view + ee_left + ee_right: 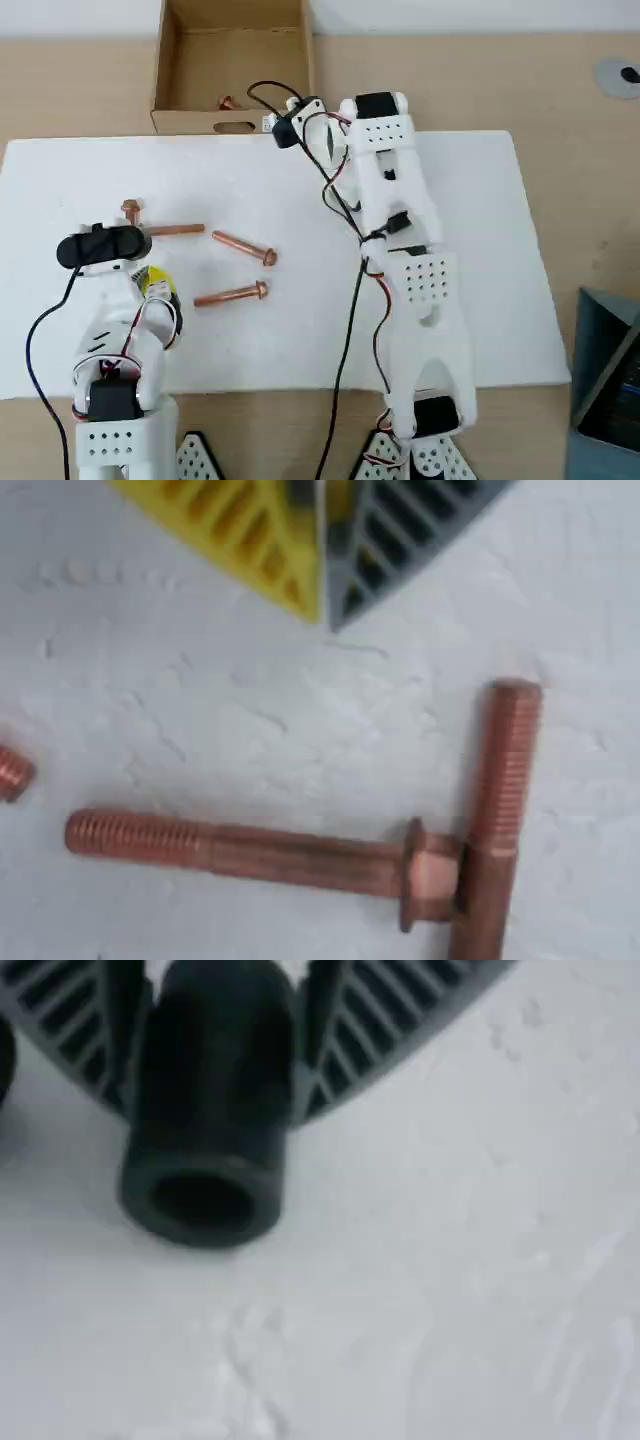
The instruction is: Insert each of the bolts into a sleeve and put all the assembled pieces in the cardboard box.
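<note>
- High view: left arm (115,340) sat folded at the near-left edge of a thick white foam sheet (480,250), wrist pitched down over two copper-coloured threaded metal bolts (175,230) lying in a T.
- A third bolt (245,247) & a fourth bolt (235,295) lay loose nearer the sheet's middle, apart from each other.
- Right arm (410,260) was extended long across the sheet to its far edge, right gripper (290,128) just beside the front wall of the open brown cardboard box (165,70).
- A copper piece (228,103) lay inside the box by that wall; couldn't tell if sleeved.
- Left wrist view: left gripper (322,610) was clenched on nothing, yellow finger (250,530) & grey finger (420,520) meeting at the tips above the sheet.
- Near it, one bolt's flanged hex head (425,875) butted against the other's shank (497,780) at approx. a right angle; another threaded end (12,772) showed at the edge.
- Right wrist view: right gripper (220,1050) was grasping a black cylindrical plastic sleeve (205,1175) btw its grey ribbed fingers (390,1020), open end towards the camera, low over the sheet.
</note>
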Robot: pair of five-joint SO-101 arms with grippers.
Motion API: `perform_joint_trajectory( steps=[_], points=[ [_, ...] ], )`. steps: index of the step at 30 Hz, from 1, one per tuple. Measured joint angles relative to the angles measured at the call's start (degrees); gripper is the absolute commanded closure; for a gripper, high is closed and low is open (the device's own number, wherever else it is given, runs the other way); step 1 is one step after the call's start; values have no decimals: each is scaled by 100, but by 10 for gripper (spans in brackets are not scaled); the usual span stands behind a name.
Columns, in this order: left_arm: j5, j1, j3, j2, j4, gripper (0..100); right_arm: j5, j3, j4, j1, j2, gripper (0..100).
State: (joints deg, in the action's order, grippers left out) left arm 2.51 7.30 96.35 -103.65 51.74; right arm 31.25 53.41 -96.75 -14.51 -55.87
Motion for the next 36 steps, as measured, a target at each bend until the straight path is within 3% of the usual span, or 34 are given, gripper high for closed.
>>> perform_joint_trajectory(
  steps=[7,11,28,36],
  points=[
    [0,0,0,0,0,997,-26,1275,-431,-26,-79,988],
    [0,0,0,0,0,997,-44,1275,-431,-26,229,988],
    [0,0,0,0,0,997,-782,-2066,-431,-26,4440,988],
    [0,0,0,0,0,997,-1732,-4237,-448,-26,6426,988]
  ],
)
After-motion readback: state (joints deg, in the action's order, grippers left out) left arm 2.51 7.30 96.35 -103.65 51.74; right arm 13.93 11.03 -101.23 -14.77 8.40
